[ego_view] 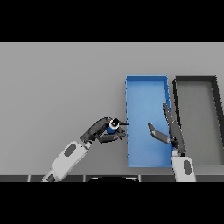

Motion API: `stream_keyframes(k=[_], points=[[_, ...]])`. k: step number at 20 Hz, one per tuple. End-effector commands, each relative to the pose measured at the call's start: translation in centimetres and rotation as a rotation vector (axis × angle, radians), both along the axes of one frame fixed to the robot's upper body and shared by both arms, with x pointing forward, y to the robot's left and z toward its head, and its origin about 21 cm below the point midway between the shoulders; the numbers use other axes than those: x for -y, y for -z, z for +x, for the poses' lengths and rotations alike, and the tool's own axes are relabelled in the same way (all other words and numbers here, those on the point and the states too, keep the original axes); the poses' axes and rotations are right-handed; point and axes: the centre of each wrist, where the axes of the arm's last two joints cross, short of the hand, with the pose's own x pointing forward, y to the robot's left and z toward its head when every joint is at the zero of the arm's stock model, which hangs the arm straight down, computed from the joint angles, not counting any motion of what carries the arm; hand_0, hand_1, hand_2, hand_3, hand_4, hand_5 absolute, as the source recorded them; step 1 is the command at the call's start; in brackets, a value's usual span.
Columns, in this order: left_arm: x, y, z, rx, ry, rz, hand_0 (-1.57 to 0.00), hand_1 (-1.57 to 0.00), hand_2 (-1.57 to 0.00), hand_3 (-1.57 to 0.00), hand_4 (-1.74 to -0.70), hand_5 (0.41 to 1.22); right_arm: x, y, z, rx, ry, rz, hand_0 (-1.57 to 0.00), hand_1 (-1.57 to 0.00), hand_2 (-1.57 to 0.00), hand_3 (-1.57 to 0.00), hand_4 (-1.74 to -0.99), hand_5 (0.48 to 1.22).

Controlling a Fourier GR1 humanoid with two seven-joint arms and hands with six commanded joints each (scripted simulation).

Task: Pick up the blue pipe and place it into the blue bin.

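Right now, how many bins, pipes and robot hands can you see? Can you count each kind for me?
Bins: 2, a blue bin and a dark grey bin beside it.
Pipes: 1, the blue pipe, held in the left hand.
Hands: 2, the left one and the right hand, open over the blue bin.
Total: 5
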Motion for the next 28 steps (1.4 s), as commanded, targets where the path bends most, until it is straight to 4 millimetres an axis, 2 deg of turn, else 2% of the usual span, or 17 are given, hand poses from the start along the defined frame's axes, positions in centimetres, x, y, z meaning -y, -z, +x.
stream_keyframes(k=[1,3,6,10,14,17,20,23,25,28], points=[[-0.1,-0.7,0.3,0.004,0.003,0.006,-1.55,-1.55,-1.56,-1.44,-1.72,1.214,0.4,0.3,0.1,-0.012,0.000,0.003,0.00,0.00,0.00,0.00,-1.217,0.635],[0.6,-1.7,0.2,0.001,0.025,0.008,-1.56,-1.56,-1.56,-1.45,-1.72,1.216,0.6,0.5,-0.1,-0.001,-0.006,0.006,0.00,0.00,0.00,0.00,-1.215,0.639],[0.8,-2.1,0.0,-0.004,0.046,0.029,-1.56,-1.57,-1.57,-1.44,-1.73,1.219,0.5,0.7,-0.3,-0.002,-0.002,-0.004,0.00,0.00,0.00,0.00,-1.189,0.631],[0.6,-2.2,-0.1,-0.009,0.056,0.045,-1.57,-1.57,-1.57,-1.44,-1.73,1.219,0.5,1.1,-0.2,-0.023,-0.013,0.022,0.00,0.00,0.00,0.00,-1.174,0.629],[0.6,-2.2,0.0,-0.015,0.041,0.061,-1.57,-1.57,-1.57,-1.44,-1.73,1.220,0.1,1.4,-0.1,-0.033,-0.031,0.049,0.00,0.00,0.00,0.00,-1.209,0.623],[0.5,-2.0,-0.2,-0.009,0.054,0.053,-1.57,-1.57,-1.57,-1.44,-1.73,1.220,0.7,1.1,0.2,-0.019,-0.046,0.077,0.00,0.00,0.00,0.00,-1.191,0.619],[0.5,-2.2,0.0,-0.011,0.053,0.058,-1.57,-1.57,-1.57,-1.44,-1.73,1.221,1.0,-1.5,0.5,0.029,-0.195,0.194,0.00,0.00,0.00,0.00,-1.199,0.593],[0.4,-2.1,0.1,-0.005,0.053,0.063,-1.57,-1.57,-1.57,-1.44,-1.73,1.221,1.9,-5.1,1.1,0.023,-0.345,0.181,0.00,0.00,0.00,0.00,-1.232,0.550],[0.4,-1.9,0.0,-0.010,0.052,0.059,-1.57,-1.57,-1.57,-1.44,-1.73,1.221,0.9,-7.4,1.7,0.032,-0.459,0.137,0.00,0.00,0.00,0.00,-1.260,0.523],[0.8,-2.0,-0.4,-0.011,0.061,0.066,-1.57,-1.57,-1.57,-1.44,-1.73,1.221,-0.7,-10.6,2.1,0.069,-0.614,0.082,0.00,0.00,0.00,0.00,-1.297,0.523]])
